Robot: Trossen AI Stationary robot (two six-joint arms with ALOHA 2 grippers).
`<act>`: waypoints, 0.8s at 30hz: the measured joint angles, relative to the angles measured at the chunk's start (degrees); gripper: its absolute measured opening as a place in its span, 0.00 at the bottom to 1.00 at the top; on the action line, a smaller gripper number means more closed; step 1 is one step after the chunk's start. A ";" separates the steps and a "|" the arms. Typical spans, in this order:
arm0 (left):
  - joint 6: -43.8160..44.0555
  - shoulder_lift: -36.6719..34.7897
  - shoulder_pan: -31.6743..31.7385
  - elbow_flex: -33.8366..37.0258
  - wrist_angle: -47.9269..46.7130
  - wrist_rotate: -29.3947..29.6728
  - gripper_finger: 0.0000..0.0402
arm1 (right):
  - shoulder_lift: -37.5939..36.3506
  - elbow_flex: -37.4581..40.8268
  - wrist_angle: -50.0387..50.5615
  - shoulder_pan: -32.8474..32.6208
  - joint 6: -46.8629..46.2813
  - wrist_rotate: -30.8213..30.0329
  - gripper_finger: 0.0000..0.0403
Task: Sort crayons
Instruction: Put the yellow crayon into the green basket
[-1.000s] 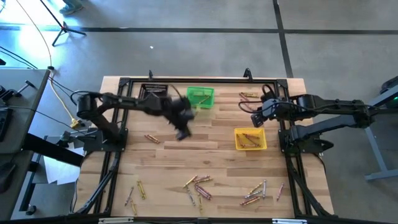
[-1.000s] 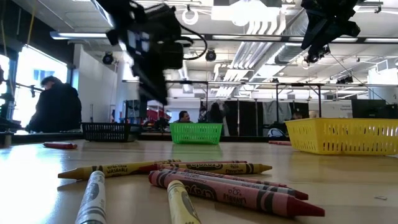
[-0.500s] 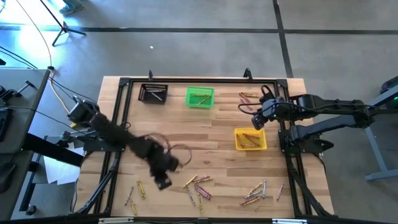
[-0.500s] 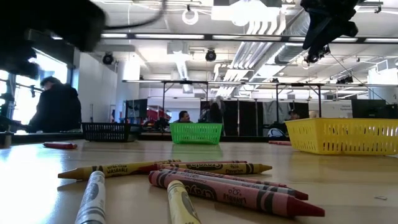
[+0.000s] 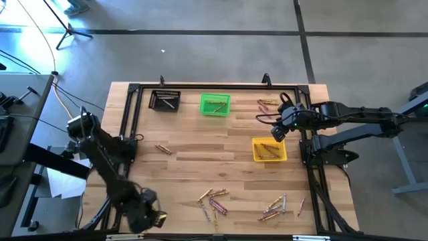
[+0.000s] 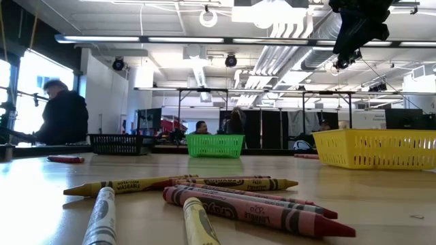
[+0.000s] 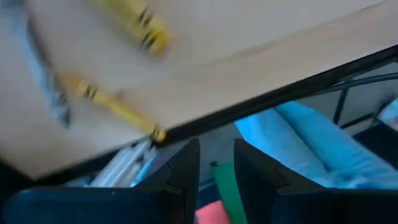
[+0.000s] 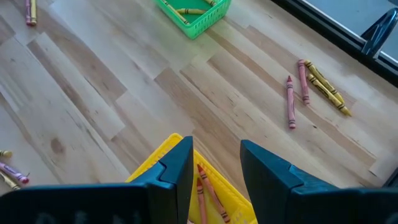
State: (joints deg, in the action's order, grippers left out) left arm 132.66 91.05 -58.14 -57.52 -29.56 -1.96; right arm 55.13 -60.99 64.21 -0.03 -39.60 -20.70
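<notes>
Now the wooden table (image 5: 227,144) was the biggest thing, with two dark arms over it. The left arm reached down to the table's near left corner, and its left gripper (image 7: 216,163) hung there with its fingers a little apart and nothing between them. The right gripper (image 8: 216,163) hung above the yellow bin (image 5: 269,149) by the right edge, fingers apart too, holding nothing. A green bin (image 5: 215,104) and a black bin (image 5: 165,100) sat along the far edge.

Some crayons already lay in the bins. Most of the crayons (image 5: 212,199) lay in loose piles near the near edge, with two yellow crayons (image 7: 118,106) close to the left gripper.

Crayons looked light, thin and stiff, but they can snap and roll. Pinching one across its paper middle seemed best.
</notes>
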 joint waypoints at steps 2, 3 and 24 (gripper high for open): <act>0.77 0.28 -1.58 0.00 0.04 -1.70 0.21 | 0.00 0.00 0.06 0.00 -0.04 0.39 0.29; 1.23 0.61 -1.93 0.00 -0.09 -3.42 0.21 | 0.00 0.00 0.12 0.00 0.00 0.44 0.29; 3.63 11.10 -1.89 0.04 1.30 -10.29 0.20 | 0.00 0.00 0.65 0.00 1.07 1.68 0.29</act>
State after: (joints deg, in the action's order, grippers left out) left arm 136.29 102.14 -60.03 -57.47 -28.26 -12.26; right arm 55.13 -60.99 64.86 -0.03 -38.52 -19.03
